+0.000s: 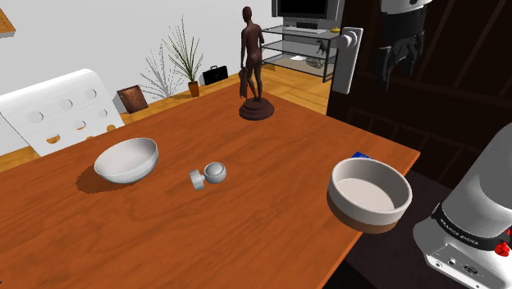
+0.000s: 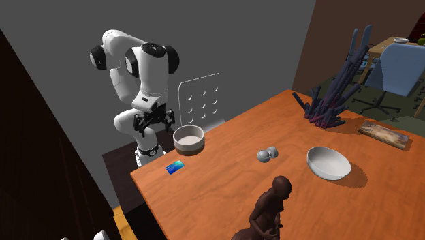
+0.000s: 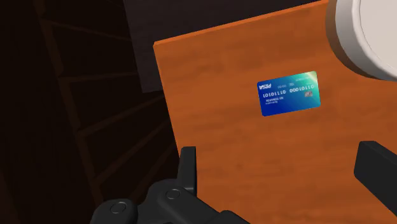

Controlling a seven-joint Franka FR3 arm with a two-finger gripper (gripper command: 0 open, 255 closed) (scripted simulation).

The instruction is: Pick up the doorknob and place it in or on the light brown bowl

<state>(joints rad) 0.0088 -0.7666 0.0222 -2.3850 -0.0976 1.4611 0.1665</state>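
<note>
Gripper (image 1: 398,72) hangs at twelve o'clock of the brown-and-white bowl (image 1: 369,194) in your shoulder view, with the doorknob (image 1: 208,175) lying on the table (image 1: 246,238) at the bowl's nine. In your second exterior view the doorknob (image 2: 268,155) sits at the bowl's (image 2: 189,140) three o'clock. Your wrist view shows the fingers (image 3: 188,168) standing apart, holding nothing, with a blue card (image 3: 288,93) ahead.

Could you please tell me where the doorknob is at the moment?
In the shoulder view the doorknob lies on the table, left of centre, between the white bowl and the brown-based bowl, nearer the white one.
</note>
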